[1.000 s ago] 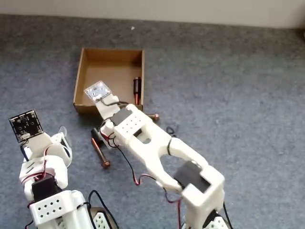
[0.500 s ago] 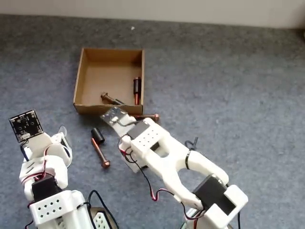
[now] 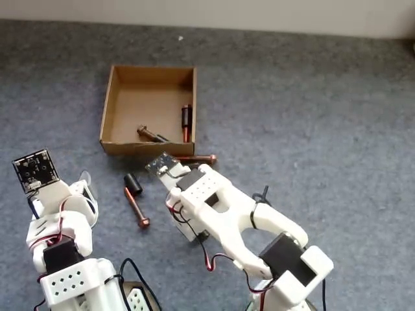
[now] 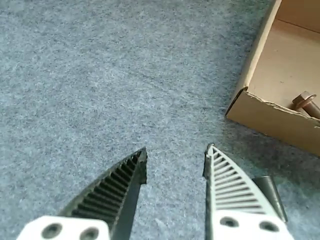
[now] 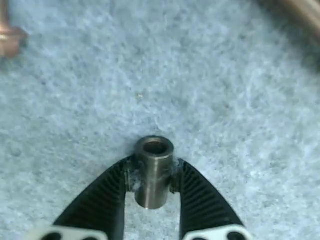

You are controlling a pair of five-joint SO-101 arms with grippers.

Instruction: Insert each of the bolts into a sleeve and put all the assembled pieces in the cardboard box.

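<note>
You have one cardboard box [image 3: 130, 148], two assembled pieces inside it (one piece [image 3: 186, 123], other piece [image 3: 151, 135]), outside it two bare bolts, first bolt [image 3: 198, 158] by its near wall, second bolt [image 3: 135, 206], and two loose sleeves, dark sleeve [image 3: 133, 183], grey sleeve [image 5: 154, 172].

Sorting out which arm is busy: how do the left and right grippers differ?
The left gripper is open and empty; the right gripper is shut on a sleeve. The left gripper's fingers are one black, one pale; the right gripper's are both black. Both hang over grey carpet.
</note>
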